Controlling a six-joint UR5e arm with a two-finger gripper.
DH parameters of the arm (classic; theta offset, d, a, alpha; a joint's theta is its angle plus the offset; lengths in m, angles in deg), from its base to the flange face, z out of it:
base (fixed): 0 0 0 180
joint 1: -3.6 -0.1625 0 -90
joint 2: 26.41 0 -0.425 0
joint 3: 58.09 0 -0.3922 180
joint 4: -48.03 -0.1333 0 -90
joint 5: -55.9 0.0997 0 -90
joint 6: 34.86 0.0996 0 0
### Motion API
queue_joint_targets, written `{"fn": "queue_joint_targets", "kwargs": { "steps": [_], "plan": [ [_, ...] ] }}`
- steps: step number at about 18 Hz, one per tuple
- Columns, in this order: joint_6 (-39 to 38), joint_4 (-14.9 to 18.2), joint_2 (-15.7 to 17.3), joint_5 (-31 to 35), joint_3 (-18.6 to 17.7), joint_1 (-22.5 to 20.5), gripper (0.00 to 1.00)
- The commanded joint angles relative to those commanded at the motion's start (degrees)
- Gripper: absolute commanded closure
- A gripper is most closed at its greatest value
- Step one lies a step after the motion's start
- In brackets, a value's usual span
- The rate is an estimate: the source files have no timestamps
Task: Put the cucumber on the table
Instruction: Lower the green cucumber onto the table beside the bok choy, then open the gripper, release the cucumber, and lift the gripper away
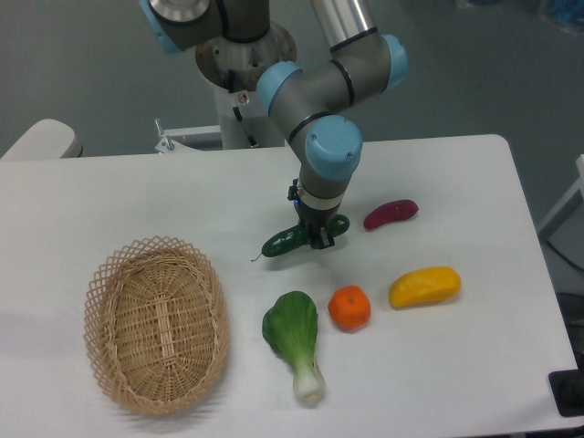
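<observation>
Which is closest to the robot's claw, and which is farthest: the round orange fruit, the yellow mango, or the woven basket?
Measured from the gripper, which is around the dark green cucumber:
1. The round orange fruit, just below it and slightly right.
2. The yellow mango, farther out to the right.
3. The oval woven wicker basket, far off at lower left.

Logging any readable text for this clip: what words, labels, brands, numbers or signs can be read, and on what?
None can be read.
A small red-and-white tag sits on the arm's base: too small and blurred to read.
The cucumber, gripper, basket, table and other produce show no print.
</observation>
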Motion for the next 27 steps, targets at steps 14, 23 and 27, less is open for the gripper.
{"fn": "queue_joint_targets", "kwargs": {
  "steps": [14,23,27],
  "plan": [
    [-1.4,-0.1,-2.1,0.2,1.1,0.5,0.60],
    [-1.6,0.4,-1.8,0.9,8.3,-0.4,0.00],
    [-2.5,0.7,-1.2,0.5,11.9,-4.2,0.00]
  ]
}}
